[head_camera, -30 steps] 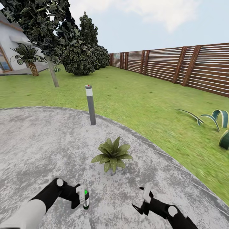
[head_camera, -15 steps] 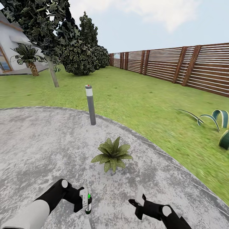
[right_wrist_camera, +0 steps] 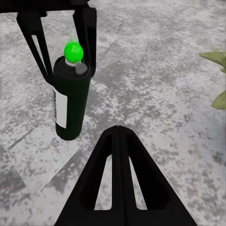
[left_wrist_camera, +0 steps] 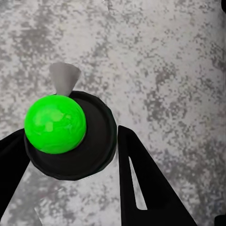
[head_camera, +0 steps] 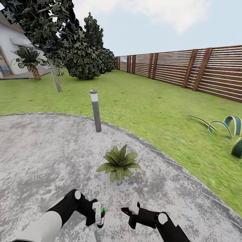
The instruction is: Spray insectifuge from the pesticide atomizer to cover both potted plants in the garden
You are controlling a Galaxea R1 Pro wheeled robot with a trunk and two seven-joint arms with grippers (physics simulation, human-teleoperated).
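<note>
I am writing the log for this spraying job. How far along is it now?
Done: the left gripper holds the atomizer off the patio. In hand: it sits short of the potted plant, right gripper beside it. Left: no spray is visible on the plant.

Black atomizer (right_wrist_camera: 70, 101), bright green cap; mottled grey patio (head_camera: 40, 151)

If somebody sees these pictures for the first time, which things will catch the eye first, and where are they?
The eye goes first to the small potted plant, a rosette of pointed green leaves alone on the grey patio, just ahead of both arms. Next is the dark spray bottle with its bright green cap, gripped by the left hand low above the paving, with the right hand close beside it. Behind stand a grey post lamp and the brown slatted fence.
</note>
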